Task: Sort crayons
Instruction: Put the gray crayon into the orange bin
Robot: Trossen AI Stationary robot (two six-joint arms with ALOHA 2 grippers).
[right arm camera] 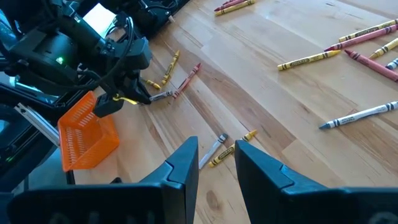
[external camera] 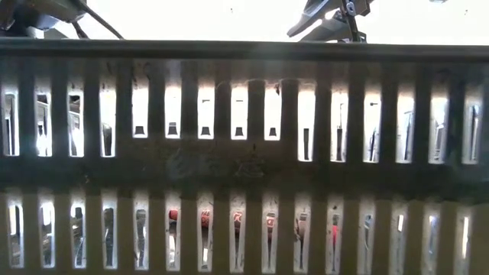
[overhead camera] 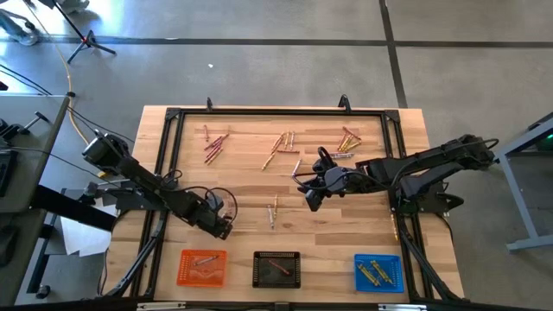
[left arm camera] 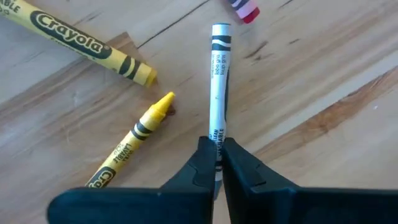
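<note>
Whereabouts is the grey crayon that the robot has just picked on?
In the left wrist view the grey crayon lies on the wooden table, one end beneath the left gripper, with two yellow crayons beside it.

Three square trays line the near edge of the wooden table: orange tray, black tray, blue tray. A black frame borders the work area.

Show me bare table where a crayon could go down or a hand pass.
Free: the wood between the orange tray and black tray, and between the black tray and blue tray. Crowded: the far strip, strewn with crayons; the middle holds the left hand, shut above a grey crayon, and the open right hand.
</note>
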